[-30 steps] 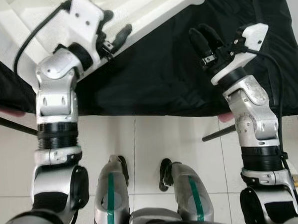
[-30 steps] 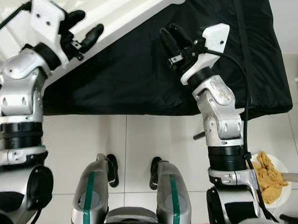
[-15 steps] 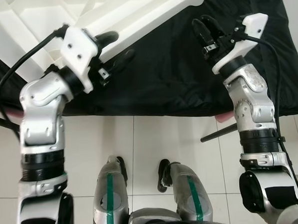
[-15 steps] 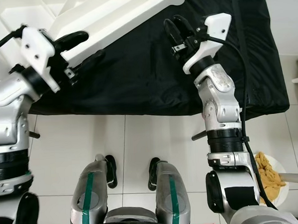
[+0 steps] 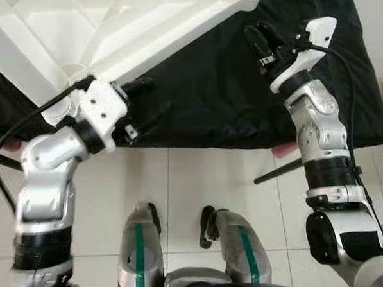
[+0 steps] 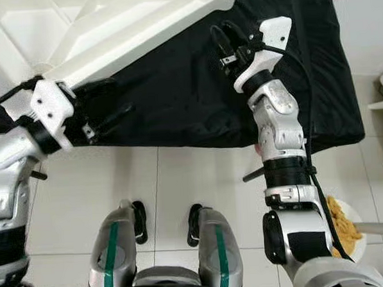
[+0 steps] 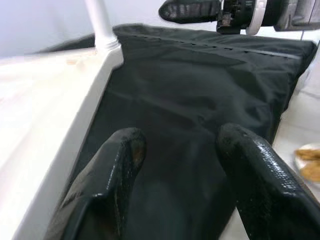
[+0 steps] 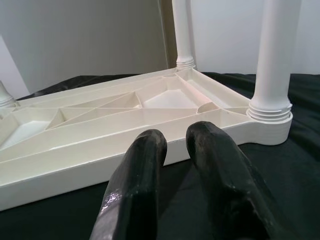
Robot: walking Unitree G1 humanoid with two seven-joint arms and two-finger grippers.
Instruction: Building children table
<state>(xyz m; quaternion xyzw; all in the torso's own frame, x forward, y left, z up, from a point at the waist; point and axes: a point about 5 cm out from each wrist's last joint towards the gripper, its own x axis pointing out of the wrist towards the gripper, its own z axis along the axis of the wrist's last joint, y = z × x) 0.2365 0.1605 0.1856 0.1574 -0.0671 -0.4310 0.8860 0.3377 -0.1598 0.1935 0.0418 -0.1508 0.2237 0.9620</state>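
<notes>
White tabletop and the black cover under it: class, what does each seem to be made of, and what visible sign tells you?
The white tabletop looks like moulded plastic with a smooth, slightly glossy finish: its upturned underside shows thin cast ribs. The black cover looks like matte woven fabric: it creases and drapes over the edge. Both are judged by look alone.

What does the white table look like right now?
The white table looks like smooth plastic. It lies upside down on a black cloth, so you see the ribbed underside with triangle-shaped pockets. Round white legs stick up from corner sockets; at least two show in the right wrist view. The left end effector, fingers open, sits beside its long edge, not touching that can be seen. The right end effector hovers near a corner, apart from it.
</notes>
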